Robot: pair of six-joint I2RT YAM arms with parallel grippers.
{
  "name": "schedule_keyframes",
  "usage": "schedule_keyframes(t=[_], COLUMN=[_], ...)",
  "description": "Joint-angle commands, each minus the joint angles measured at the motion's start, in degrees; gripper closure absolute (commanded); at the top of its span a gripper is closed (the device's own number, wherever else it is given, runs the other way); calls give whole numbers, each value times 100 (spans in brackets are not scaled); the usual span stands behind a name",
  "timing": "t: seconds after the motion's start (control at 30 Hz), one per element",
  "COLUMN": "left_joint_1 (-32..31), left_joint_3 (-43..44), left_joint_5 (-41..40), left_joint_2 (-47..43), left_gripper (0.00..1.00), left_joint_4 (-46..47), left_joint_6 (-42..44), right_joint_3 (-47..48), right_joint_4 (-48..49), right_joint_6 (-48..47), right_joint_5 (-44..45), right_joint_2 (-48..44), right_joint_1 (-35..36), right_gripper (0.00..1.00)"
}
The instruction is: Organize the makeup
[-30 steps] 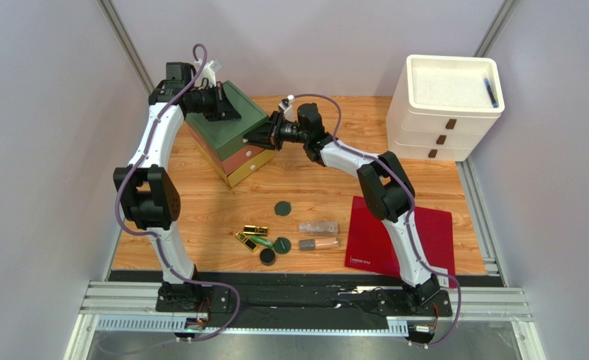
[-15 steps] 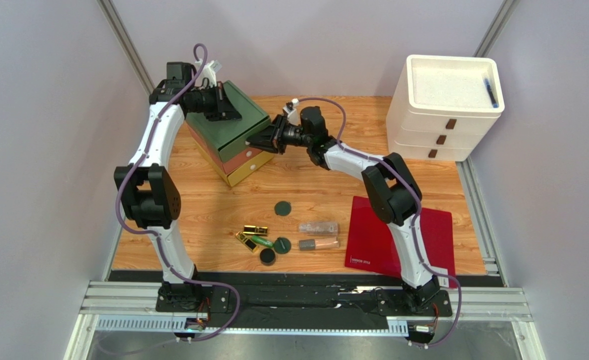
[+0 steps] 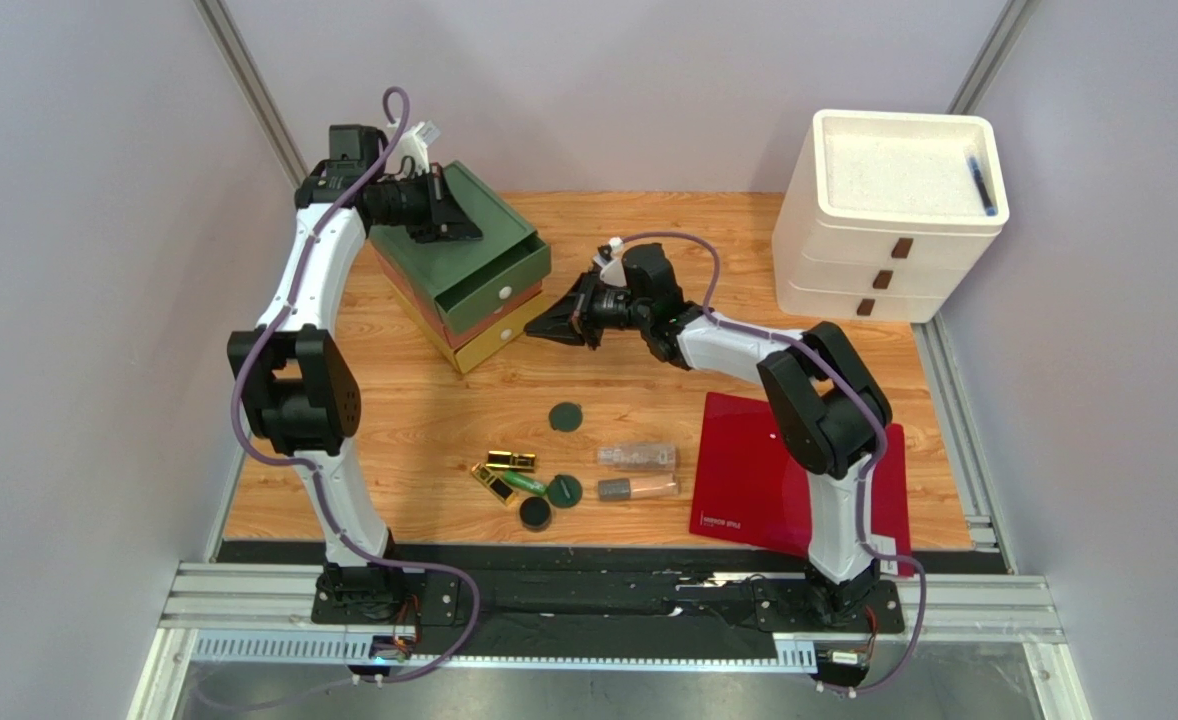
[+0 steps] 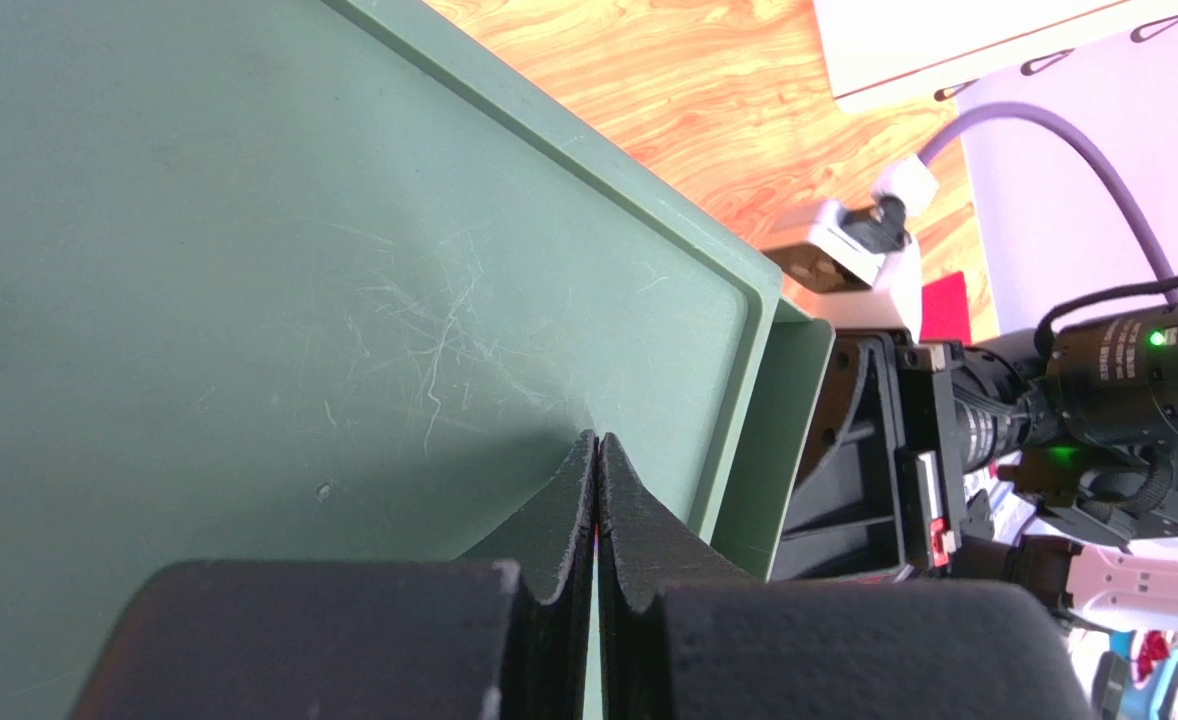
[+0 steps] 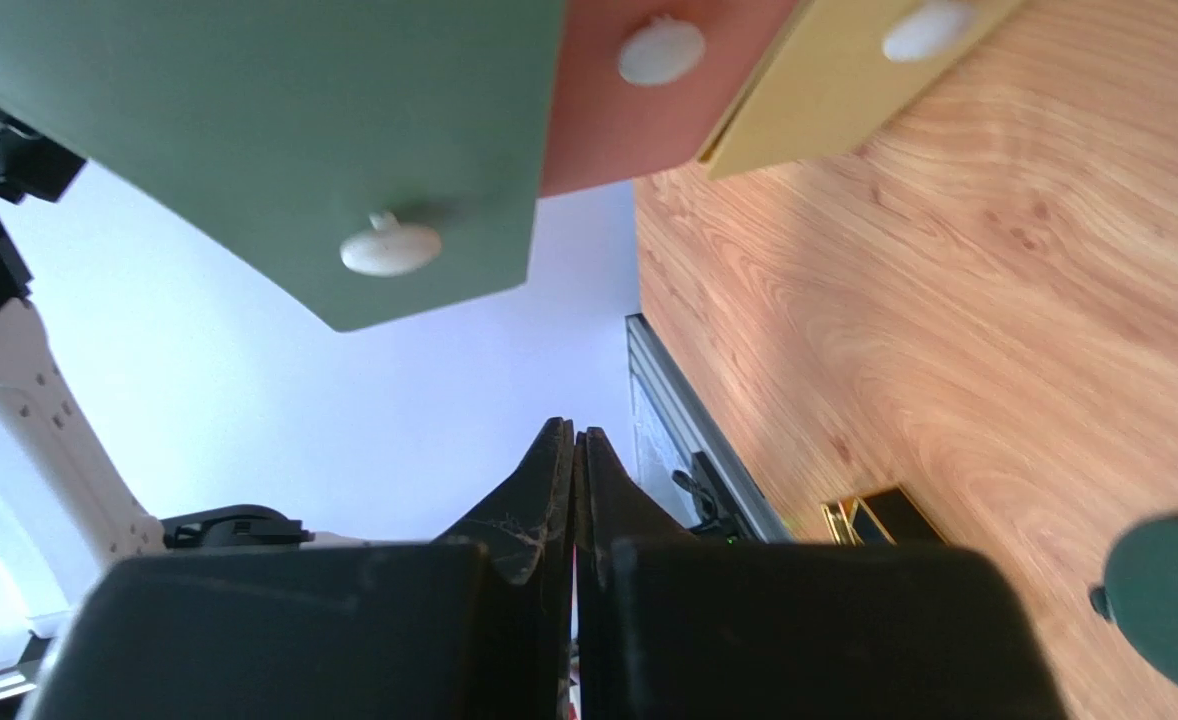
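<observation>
Now your left gripper point(image 4: 597, 443) sits shut on top of the drawer box point(image 3: 493, 225) — your right gripper point(image 5: 574, 438), shut and empty, hangs just in front.

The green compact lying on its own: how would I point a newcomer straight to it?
Find the green, orange and yellow drawer stack at the back left of the wooden table. In front of it, on bare wood, lies a flat dark green disc, the lone compact. Its two twins sit farther forward, beside gold tubes.

Green compact point(image 5: 1174, 600) cut off at frame edge; gold lipstick tube point(image 5: 881, 518) half hidden behind right gripper point(image 5: 574, 438).
</observation>
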Motion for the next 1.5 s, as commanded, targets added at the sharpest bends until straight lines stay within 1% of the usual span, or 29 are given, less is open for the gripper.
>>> schedule_keyframes(t=[0.0,0.07,0.1,0.13,0.17,0.23,0.27,0.33,0.37,0.4,0.43,0.47,0.5,0.53,0.6,0.77,0.8,0.87,0.9,1.0,1.17,1.23,1.33,1.47], left_joint_1=[87,87,87,87,87,79,79,79,87,96,79,70,87,87,87,96,87,96,96,87,96,96,87,96], left_joint_3=[-95,-78,-78,-69,-60,-43,-51,-16,-16,-8,-7,-7,-7,-16,-42,-69,-69,-78,-78,-95,-148,-166,-183,-201], left_joint_5=[-578,-577,-560,-560,-551,-542,-542,-533,-533,-533,-542,-533,-533,-533,-551,-542,-542,-542,-542,-560,-542,-551,-542,-542], left_joint_2=[416,425,451,460,460,478,486,504,513,513,513,495,504,495,478,495,495,504,504,513,521,522,522,522], left_gripper=[100,100,100,100,100,100,100,100,100,100,100,100,100,100,100,100,100,100,100,100,100,100,100,100], left_joint_4=[-580,-571,-571,-571,-571,-580,-589,-606,-624,-641,-641,-650,-659,-659,-659,-659,-659,-659,-659,-659,-615,-606,-606,-598], left_joint_6=[250,259,259,259,250,268,277,286,294,303,312,312,321,312,329,338,338,338,347,338,312,312,312,303], right_joint_3=[-192,-52,-8,54,72,55,20,63,176,264,378,684,844,1045,1503,2031,2249,2558,2925,3532,4044,4376,4493,4519], right_joint_4=[-251,-496,-498,-481,-376,-122,228,398,329,172,-282,-618,-995,-1643,-2357,-3010,-3386,-3827,-4308,-5039,-5340,-5665,-5762,-5622], right_joint_6=[-445,-751,-814,-858,-824,-675,-474,-341,-375,-436,-567,-891,-1103,-1270,-1579,-1667,-1702,-1807,-1921,-1993,-1975,-2001,-1879,-1799], right_joint_5=[70,70,35,0,-26,-79,-105,-114,-53,-9,35,174,254,403,553,904,984,1212,1300,1625,2012,2109,2136,2118], right_joint_2=[-739,-775,-757,-740,-713,-582,-529,-432,-432,-449,-484,-511,-537,-537,-529,-424,-380,-187,-108,183,446,569,737,816], right_joint_1=[17,17,17,17,17,17,17,17,17,17,17,17,17,8,-9,-71,-88,-106,-106,-115,-123,-115,-123,-115], right_gripper=[100,99,95,88,76,68,63,59,52,50,45,42,41,40,40,41,41,41,41,41,42,42,43,44])
